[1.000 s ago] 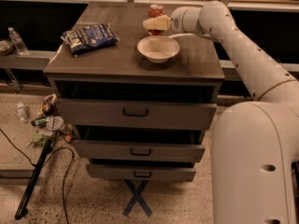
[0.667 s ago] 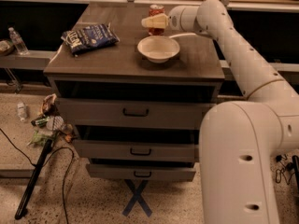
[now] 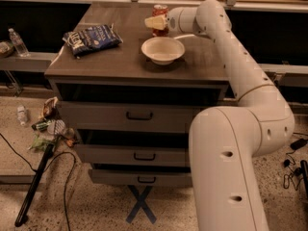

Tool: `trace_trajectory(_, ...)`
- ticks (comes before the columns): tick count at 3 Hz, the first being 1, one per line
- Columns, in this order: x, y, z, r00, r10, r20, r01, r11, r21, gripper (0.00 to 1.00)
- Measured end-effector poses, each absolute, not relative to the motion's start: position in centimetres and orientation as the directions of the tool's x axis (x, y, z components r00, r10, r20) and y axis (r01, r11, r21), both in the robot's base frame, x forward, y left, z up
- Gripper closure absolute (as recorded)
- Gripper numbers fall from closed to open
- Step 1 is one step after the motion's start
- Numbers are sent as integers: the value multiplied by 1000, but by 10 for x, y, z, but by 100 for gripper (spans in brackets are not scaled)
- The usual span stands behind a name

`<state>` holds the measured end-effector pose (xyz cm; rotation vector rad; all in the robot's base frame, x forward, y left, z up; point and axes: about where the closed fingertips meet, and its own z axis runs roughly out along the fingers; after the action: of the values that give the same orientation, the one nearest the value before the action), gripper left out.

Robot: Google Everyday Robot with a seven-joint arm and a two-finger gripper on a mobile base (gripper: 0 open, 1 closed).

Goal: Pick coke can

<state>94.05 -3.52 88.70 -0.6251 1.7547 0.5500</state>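
Note:
The coke can is a small red can with a silver top, standing upright near the middle of the wooden cabinet top. My gripper is at the end of the white arm, which reaches in from the right. It sits right in front of the can's middle and hides it. Whether it touches the can does not show. The can stands just behind the white bowl.
A blue chip bag lies on the left of the cabinet top. The cabinet has three drawers below. My arm's large white body fills the lower right. Litter, a water bottle and a black pole are at left.
The gripper has shifted slightly left in front of the can. The arm's lower body has swung further into view at the right. The can, bowl and bag have not moved.

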Motion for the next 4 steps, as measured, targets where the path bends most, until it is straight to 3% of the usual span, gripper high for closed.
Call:
trace_trajectory(2, 932, -16, 906, -173, -146, -974, -723, 690, 25, 88)
trace_trajectory(3, 913, 0, 956, -67, -143, -987, -778, 627, -38, 100)
trace_trajectory(4, 888, 12, 1009, 56, -137, -989, -817, 563, -124, 100)
